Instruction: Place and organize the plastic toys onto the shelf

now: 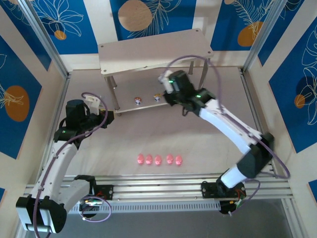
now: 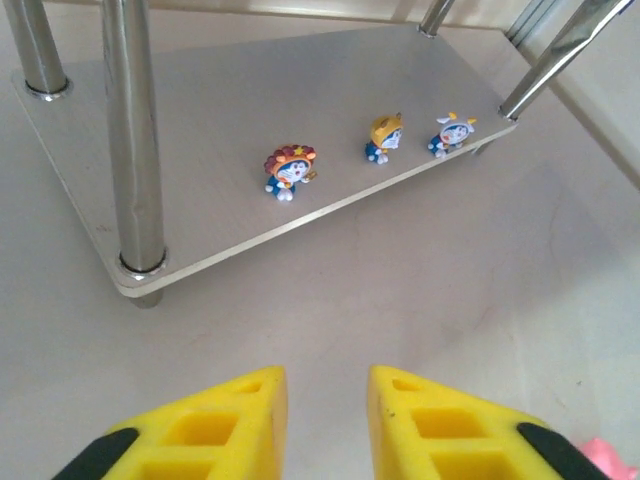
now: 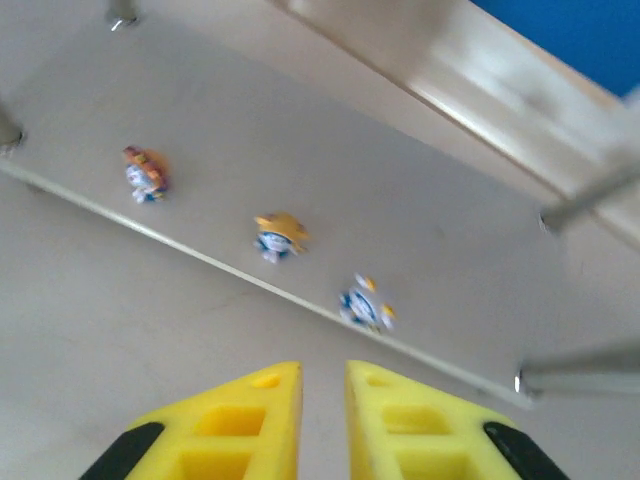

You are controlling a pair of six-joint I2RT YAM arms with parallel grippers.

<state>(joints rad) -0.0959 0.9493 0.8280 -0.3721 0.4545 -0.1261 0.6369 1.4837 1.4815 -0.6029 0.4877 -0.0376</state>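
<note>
Looking from above, we find the shelf [image 1: 153,49] at the far side of the surface [image 1: 208,144], its pale top board on slim metal legs over a lower board [image 2: 200,90]; three whitish figures [image 3: 279,236] stand upright in a row near the front edge of that lower board, each apart from the next: the red-brown-topped figure [image 2: 290,170] on the left, the orange-topped figure [image 2: 384,137] in the middle, the blue-and-white figure [image 2: 451,133] on the right, near a leg; any print on them is too small for us to read; the five pink pigs [image 1: 158,160] lie in a line on the surface near the arm bases, well apart from the shelf; the left tool [image 2: 325,425] hovers high over the surface in front of the shelf's left end, its yellow fingers parted and gripping nothing; the right tool [image 3: 322,425] hangs just before the lower board's front edge, facing the blue-and-white figure, its yellow fingers a narrow slit apart, released, with nothing between them.
</note>
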